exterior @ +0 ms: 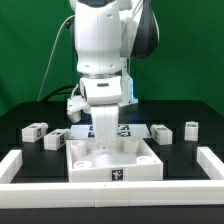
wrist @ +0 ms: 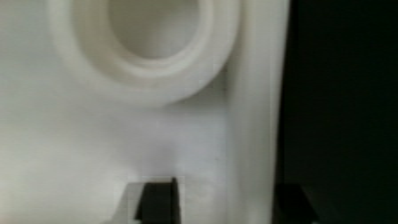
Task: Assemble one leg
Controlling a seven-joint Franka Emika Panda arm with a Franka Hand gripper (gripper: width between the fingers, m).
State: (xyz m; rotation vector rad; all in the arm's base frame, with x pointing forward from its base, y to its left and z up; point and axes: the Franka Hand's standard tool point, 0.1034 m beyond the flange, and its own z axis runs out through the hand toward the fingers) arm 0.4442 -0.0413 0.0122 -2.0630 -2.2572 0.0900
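Your gripper (exterior: 105, 138) sits low at the tabletop's (exterior: 90, 168) far edge; it's partly open. A leg (exterior: 160, 132) lies past the far corner on the exterior view's right.

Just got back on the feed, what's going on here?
The arm's tool is down at the white tabletop piece, right by a round socket. Four legs lie loose on the black table: two at the exterior view's left, two at its right. The tool is partly open.
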